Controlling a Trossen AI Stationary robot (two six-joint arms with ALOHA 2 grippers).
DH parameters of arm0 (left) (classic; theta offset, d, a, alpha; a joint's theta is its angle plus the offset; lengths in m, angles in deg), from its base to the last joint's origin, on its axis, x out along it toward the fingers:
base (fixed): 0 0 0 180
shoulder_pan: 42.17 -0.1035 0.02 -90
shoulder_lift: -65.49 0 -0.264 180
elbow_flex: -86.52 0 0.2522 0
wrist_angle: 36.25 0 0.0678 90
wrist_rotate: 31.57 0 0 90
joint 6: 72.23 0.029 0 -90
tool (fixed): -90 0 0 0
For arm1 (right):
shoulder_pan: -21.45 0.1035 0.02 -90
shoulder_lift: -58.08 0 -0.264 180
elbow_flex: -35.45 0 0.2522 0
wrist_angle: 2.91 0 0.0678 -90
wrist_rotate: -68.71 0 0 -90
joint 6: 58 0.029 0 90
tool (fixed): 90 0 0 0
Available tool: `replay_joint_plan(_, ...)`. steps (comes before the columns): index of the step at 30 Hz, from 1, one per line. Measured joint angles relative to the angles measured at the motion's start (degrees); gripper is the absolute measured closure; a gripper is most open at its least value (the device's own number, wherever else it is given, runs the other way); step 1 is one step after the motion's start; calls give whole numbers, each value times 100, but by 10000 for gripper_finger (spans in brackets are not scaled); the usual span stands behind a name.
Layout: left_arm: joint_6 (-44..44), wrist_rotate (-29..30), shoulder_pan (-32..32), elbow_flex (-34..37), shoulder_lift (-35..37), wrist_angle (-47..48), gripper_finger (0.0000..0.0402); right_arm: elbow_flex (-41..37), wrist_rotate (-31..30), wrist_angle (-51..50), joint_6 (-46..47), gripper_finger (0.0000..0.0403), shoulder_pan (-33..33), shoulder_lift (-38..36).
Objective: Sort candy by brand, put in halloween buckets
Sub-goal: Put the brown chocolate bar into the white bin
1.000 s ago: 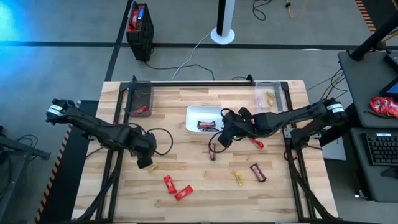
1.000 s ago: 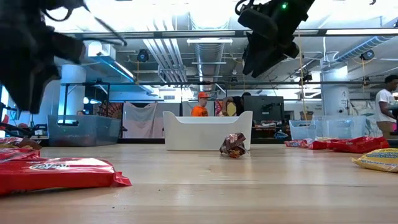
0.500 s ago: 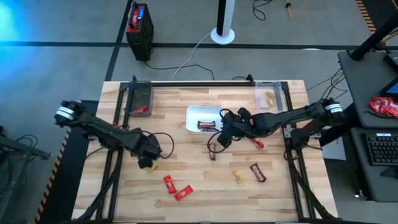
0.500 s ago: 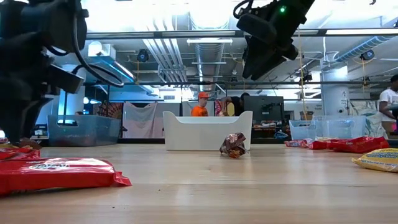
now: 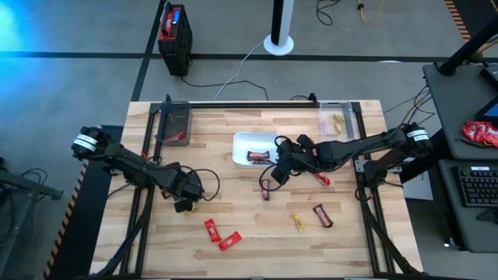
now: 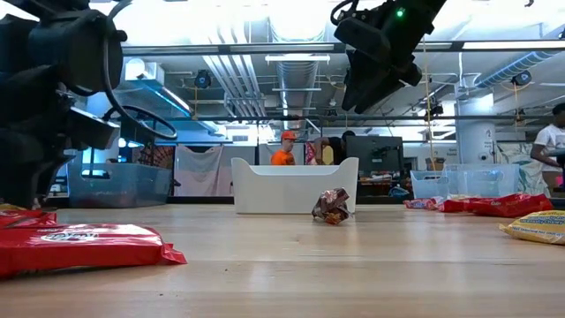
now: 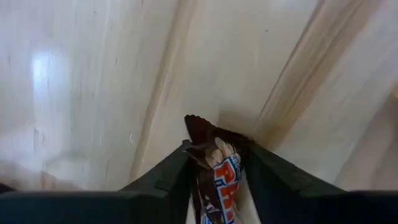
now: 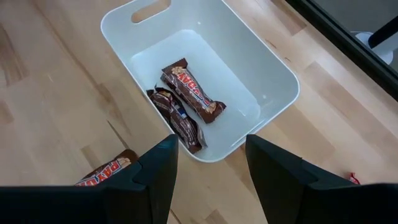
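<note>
While only the left gripper sits low over the tabletop (image 5: 249, 233), the facts run outward from the fingers:

Left fingers (image 7: 158, 180): closed narrow on a dark brown bar (image 7: 214, 177) with a blue-and-red print; bar pinched between the two pads, its end sticking out past the tips, just above the wood.
Left gripper (image 5: 185, 204): left half of the tabletop, about midway between far and near edges; the arm comes in from the left edge.
Right fingers (image 8: 158, 177): spread wide, nothing between them.
Right gripper (image 5: 272, 177): near the tabletop centre, above the near edge of the white tray (image 5: 241, 148); in the low view it hangs well above the wood.
White tray contents: two dark brown bars (image 8: 186, 102) lying side by side, touching.
Brown bar near right gripper (image 5: 267, 189): on the wood just on the near side of the tray; crumpled wrapper in front of the tray in the low view.
Left clear tub (image 5: 173, 113): far-left corner, one red wrapper (image 5: 176, 138) at its near end.
Right clear tub (image 5: 342, 109): far-right corner, a yellow-gold piece (image 5: 338, 121) inside.
Loose red wrappers (image 5: 219, 235): two, close together, near the near edge, left of centre.
Loose red wrapper (image 5: 322, 179): right of centre, under the right arm.
Loose yellow-gold piece (image 5: 298, 222): right half, toward the near edge.
Loose brown bar (image 5: 322, 215): just right of that yellow-gold piece.
Background: people (image 6: 284, 150) stand beyond the tabletop in the low view.
</note>
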Motion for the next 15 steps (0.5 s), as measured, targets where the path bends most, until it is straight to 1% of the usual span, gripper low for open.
replay_joint_plan(5, 88, 26, -4, -58, 94, -44, 361, -9, 0, 15, 0, 220, 0, 0)
replay_joint_plan(7, 91, 25, -4, -56, 118, -29, 384, -11, 0, 16, -1, 220, 0, 0)
replay_joint_plan(9, 91, 26, -4, -53, 141, -28, 394, -11, 2, 16, 0, 220, 0, 0)
replay_joint_plan(12, 125, 25, -4, -123, 189, -2, 390, -12, 2, 16, 0, 220, 0, 0)
replay_joint_plan(15, 349, 28, -4, -359, 265, -10, 389, -13, 2, 16, 0, 220, 0, 0)
